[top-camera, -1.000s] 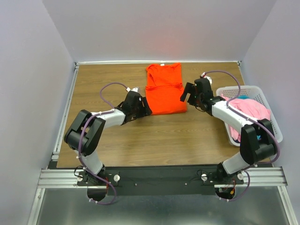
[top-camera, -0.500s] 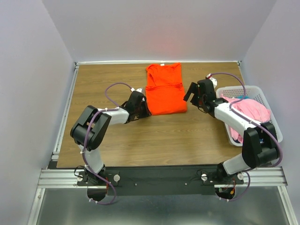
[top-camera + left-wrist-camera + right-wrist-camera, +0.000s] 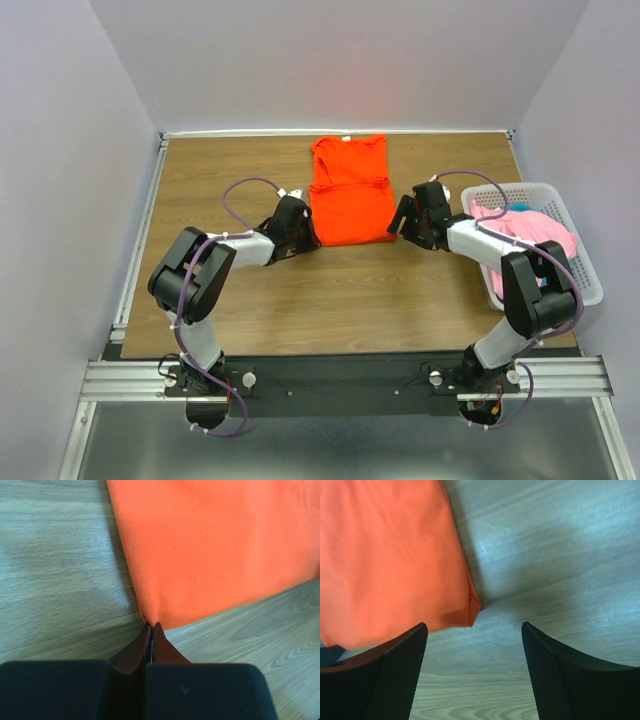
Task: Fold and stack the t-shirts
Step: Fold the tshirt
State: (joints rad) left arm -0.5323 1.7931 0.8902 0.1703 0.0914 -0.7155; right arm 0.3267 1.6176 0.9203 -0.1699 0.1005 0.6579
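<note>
An orange-red t-shirt (image 3: 350,195) lies flat and folded lengthwise at the back middle of the table. My left gripper (image 3: 310,238) sits at its near left corner. In the left wrist view the left gripper (image 3: 151,626) is shut, with the t-shirt (image 3: 215,550) corner puckered between the tips. My right gripper (image 3: 401,222) is low at the near right corner. In the right wrist view the right gripper (image 3: 475,625) is open, and the t-shirt (image 3: 390,555) corner lies just ahead of the gap, nearer the left finger. A pink t-shirt (image 3: 535,228) is heaped in the basket.
A white lattice basket (image 3: 588,272) stands at the right edge of the wooden table (image 3: 330,300), close behind my right arm. Grey walls enclose the table on three sides. A metal rail runs along the left edge.
My left gripper has closed on the shirt's near left corner. My right arm has swung down to the near right corner, and its jaws have narrowed a little.
</note>
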